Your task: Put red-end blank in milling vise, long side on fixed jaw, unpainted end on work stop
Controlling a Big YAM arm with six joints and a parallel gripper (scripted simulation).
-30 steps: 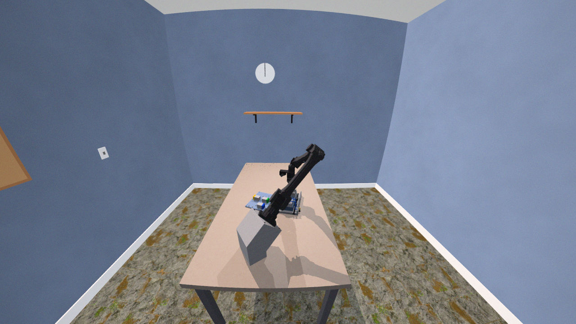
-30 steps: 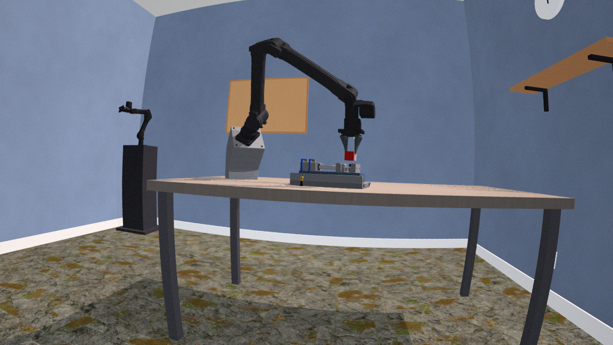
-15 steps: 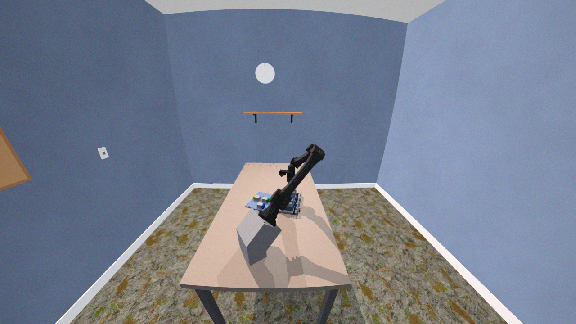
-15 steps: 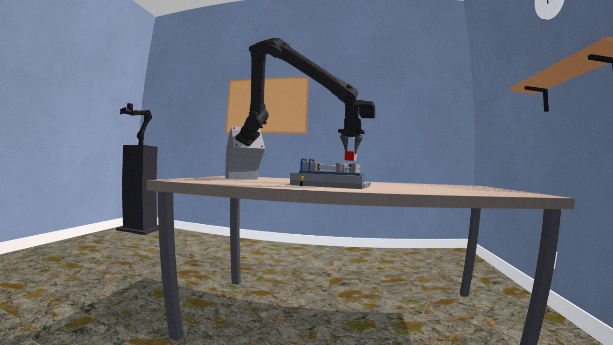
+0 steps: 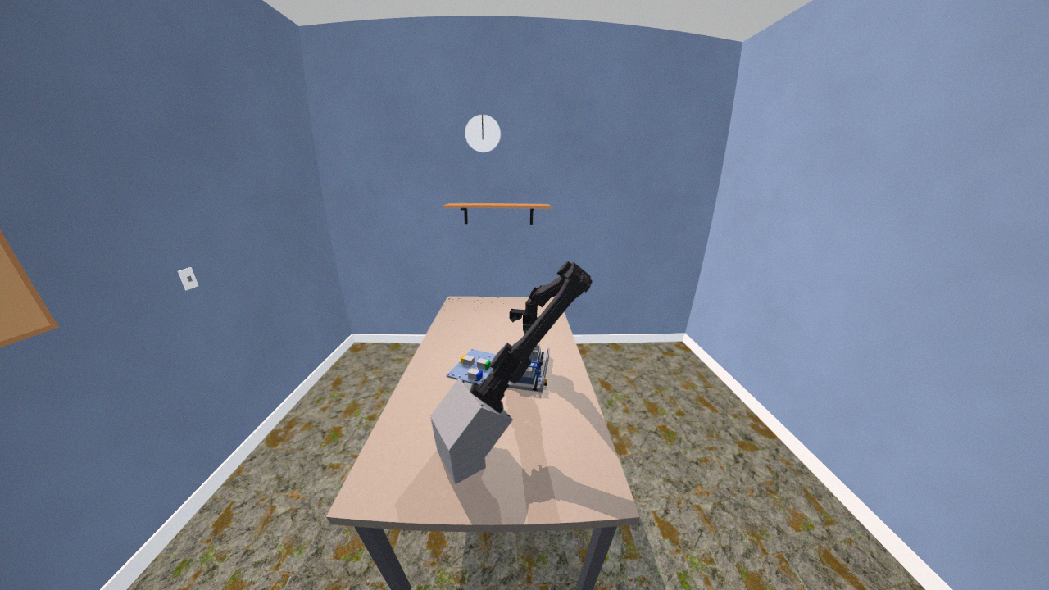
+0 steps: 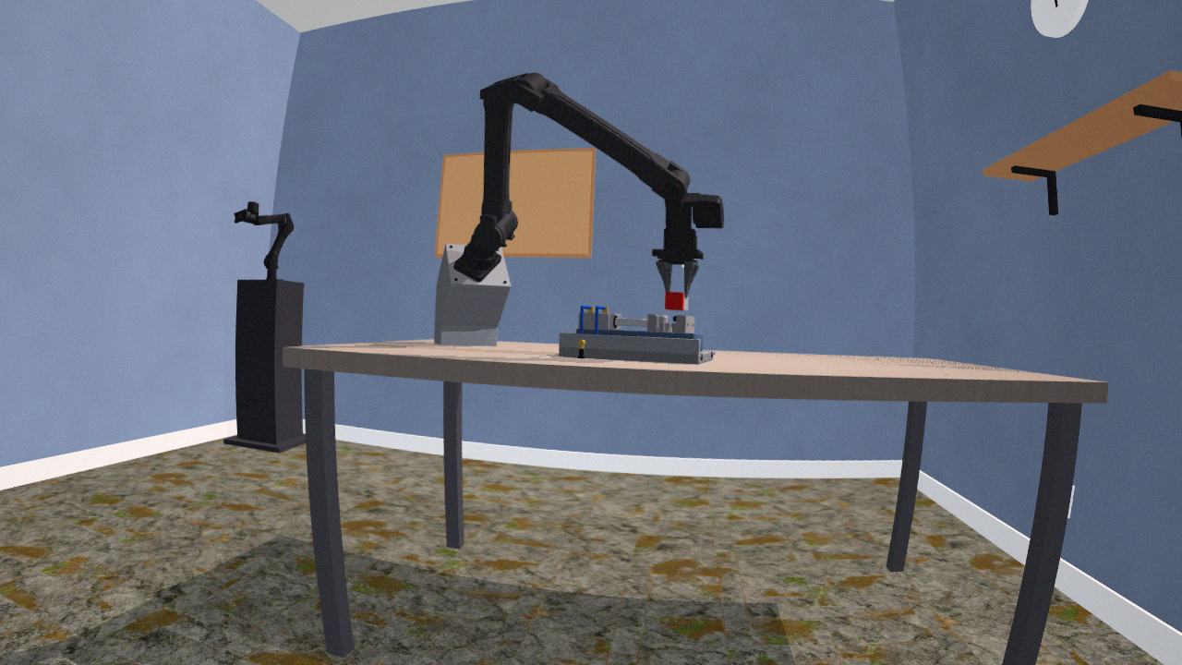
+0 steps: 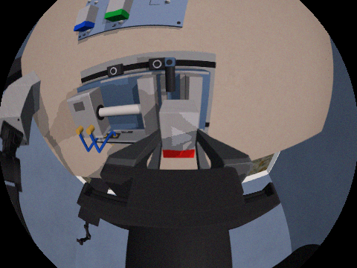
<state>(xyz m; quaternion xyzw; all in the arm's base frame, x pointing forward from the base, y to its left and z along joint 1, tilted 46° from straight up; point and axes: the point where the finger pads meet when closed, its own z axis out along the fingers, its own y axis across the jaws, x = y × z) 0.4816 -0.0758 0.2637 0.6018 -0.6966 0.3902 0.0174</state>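
Observation:
My gripper (image 6: 677, 284) (image 7: 178, 133) is shut on the red-ended blank (image 6: 674, 300) (image 7: 179, 107), holding it level above the vise (image 6: 620, 345). In the wrist view its red end points away from the work stop (image 7: 170, 80), and its grey end lies just below the stop in the picture. The blank covers part of the gap between the moving jaw (image 7: 147, 87) and the fixed jaw (image 7: 195, 87) (image 6: 685, 324). The low bars are mostly hidden. Blanks with blue (image 7: 84, 26) (image 5: 475, 374), green (image 7: 117, 15) (image 5: 483, 363) and yellow (image 5: 468, 360) ends lie on the plate (image 7: 160, 16).
The hose block (image 7: 85, 112) with blue hoses (image 7: 85, 144) stands at the vise's left in the wrist view, joined to the moving jaw by a pale rod (image 7: 120, 110). The grey arm base (image 5: 465, 433) stands on the table. A second small arm (image 6: 279, 239) stands on a dark pedestal away from the table.

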